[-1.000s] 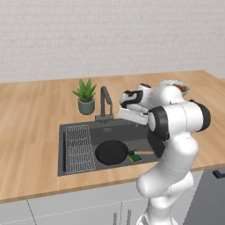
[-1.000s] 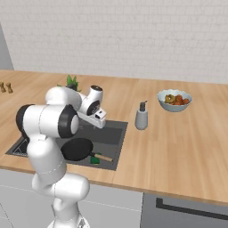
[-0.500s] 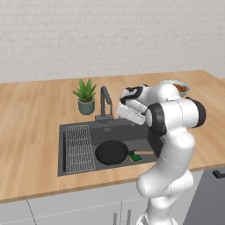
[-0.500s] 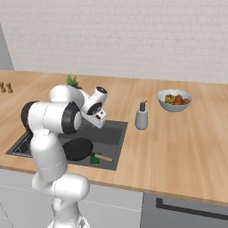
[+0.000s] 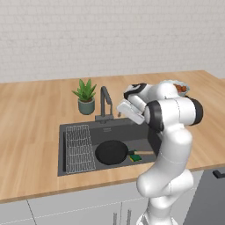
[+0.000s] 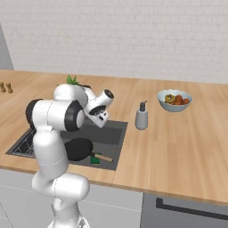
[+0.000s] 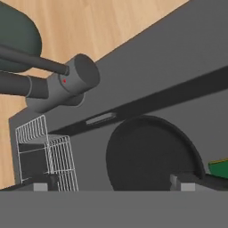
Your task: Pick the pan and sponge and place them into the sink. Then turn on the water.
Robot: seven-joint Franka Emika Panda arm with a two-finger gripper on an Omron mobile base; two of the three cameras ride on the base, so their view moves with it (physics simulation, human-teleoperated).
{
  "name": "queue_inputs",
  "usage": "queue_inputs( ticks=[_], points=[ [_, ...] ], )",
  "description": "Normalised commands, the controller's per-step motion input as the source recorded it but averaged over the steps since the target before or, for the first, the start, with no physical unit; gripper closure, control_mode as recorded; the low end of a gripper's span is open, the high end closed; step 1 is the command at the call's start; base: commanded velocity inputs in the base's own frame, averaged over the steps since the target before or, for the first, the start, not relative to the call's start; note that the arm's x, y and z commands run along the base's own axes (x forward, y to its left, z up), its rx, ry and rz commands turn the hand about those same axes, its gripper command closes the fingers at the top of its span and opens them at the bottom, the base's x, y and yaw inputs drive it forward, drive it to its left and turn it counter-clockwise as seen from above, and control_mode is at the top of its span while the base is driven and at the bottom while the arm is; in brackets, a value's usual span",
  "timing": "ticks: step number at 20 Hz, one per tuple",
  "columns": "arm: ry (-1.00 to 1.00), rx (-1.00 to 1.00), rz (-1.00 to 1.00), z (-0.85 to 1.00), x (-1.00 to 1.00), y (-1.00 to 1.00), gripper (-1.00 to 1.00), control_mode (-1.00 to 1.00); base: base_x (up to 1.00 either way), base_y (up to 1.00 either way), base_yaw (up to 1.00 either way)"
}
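The black pan (image 5: 111,152) lies on the floor of the dark sink (image 5: 74,129), its wooden handle pointing right. The yellow and green sponge (image 5: 135,157) rests against that handle. My gripper (image 5: 120,108) hovers open and empty over the sink's back edge, just right of the dark faucet (image 5: 104,103). In the hand view the faucet base (image 7: 67,84) is at upper left, with the pan (image 7: 151,156) and a corner of the sponge (image 7: 220,168) below. My gripper (image 7: 111,185) has its fingertips wide apart. No water runs from the spout. The right base view shows the pan (image 6: 79,149), the sponge (image 6: 95,160) and my gripper (image 6: 102,119).
A wire rack (image 5: 79,147) fills the sink's left part. A potted plant (image 5: 85,96) stands behind the faucet. On the counter to the right are a soap dispenser (image 6: 141,116) and a bowl of food (image 6: 174,100). Two small shakers (image 6: 4,87) stand far left.
The hand has edged slightly toward the faucet and the elbow has shifted a little. The jaws stay open. Pan and sponge lie where they were.
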Motion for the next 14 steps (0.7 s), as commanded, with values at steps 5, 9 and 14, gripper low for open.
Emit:
queue_inputs(
  ticks=[5, 9, 14],
  points=[
    [-0.14, 0.04, -0.03, -0.08, 0.25, 0.17, -1.0, -1.0, 0.0, 0.0, 0.0],
    [-0.07, 0.05, -0.01, -0.04, 0.33, 0.18, -1.0, -1.0, 0.0, 0.0, 0.0],
    [-0.01, 0.03, -0.02, -0.03, 0.32, 0.08, -1.0, -1.0, 0.0, 0.0, 0.0]
  ],
)
